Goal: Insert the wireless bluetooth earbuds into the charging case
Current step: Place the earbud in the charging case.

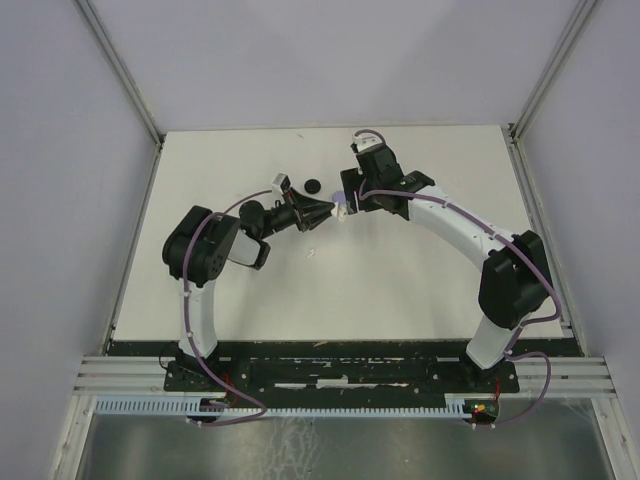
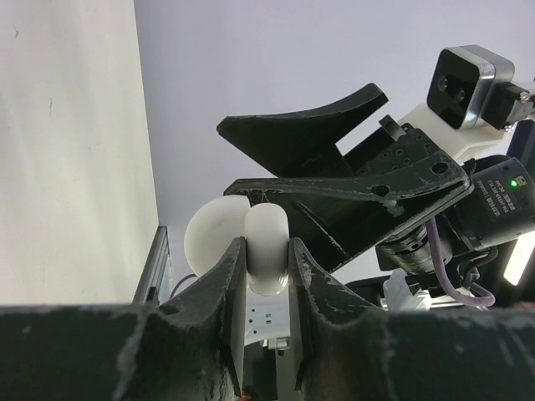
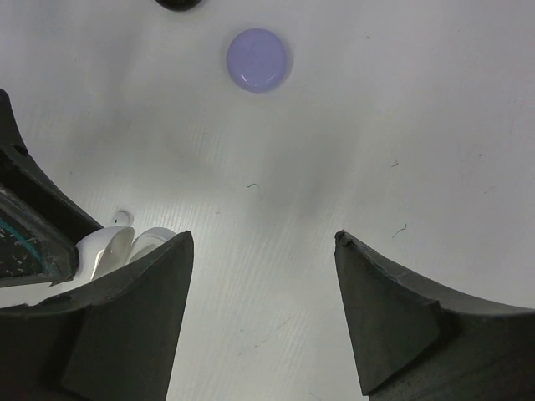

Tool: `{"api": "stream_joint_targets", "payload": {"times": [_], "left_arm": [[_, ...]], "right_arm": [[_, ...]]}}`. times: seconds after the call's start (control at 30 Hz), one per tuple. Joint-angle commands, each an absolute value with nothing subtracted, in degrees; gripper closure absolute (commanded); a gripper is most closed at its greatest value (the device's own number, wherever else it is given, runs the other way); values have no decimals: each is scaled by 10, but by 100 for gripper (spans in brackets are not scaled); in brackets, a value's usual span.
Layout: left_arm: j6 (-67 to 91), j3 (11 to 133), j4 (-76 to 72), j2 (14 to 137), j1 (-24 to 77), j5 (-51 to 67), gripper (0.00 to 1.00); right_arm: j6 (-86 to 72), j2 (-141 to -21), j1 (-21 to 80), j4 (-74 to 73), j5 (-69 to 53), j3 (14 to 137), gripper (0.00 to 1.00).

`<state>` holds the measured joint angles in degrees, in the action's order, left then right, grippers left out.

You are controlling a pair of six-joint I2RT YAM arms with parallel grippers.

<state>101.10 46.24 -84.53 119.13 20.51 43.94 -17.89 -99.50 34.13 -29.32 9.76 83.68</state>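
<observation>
My left gripper [image 1: 334, 211] is shut on a white charging case [image 2: 266, 247] and holds it edge-on above the table, its lid [image 2: 209, 236] swung open. The case also shows at the left of the right wrist view [image 3: 113, 251]. A tiny white bud-shaped piece [image 3: 123, 218] shows just past it; I cannot tell whether it lies on the table. My right gripper [image 1: 350, 199] is open and empty right beside the case, and its black fingers [image 2: 309, 134] hang over it. No other earbuds show.
A round lilac disc [image 3: 257, 59] lies on the white table [image 1: 400, 270] beyond my right gripper. A round black disc [image 1: 312, 184] lies to its left. Grey walls close in the table on three sides.
</observation>
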Motion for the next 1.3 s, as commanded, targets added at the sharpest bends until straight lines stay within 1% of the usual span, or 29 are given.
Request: {"api": "stream_joint_targets", "payload": {"times": [0.0, 0.73, 1.27], "left_arm": [[982, 480, -864, 1203, 213, 449, 97], [990, 494, -868, 1215, 212, 450, 97], [992, 506, -869, 1226, 213, 450, 97]], "right_arm": [[-175, -975, 352, -269, 103, 857, 24], [-174, -961, 357, -269, 114, 836, 24], [-170, -954, 362, -269, 91, 831, 25]]}}
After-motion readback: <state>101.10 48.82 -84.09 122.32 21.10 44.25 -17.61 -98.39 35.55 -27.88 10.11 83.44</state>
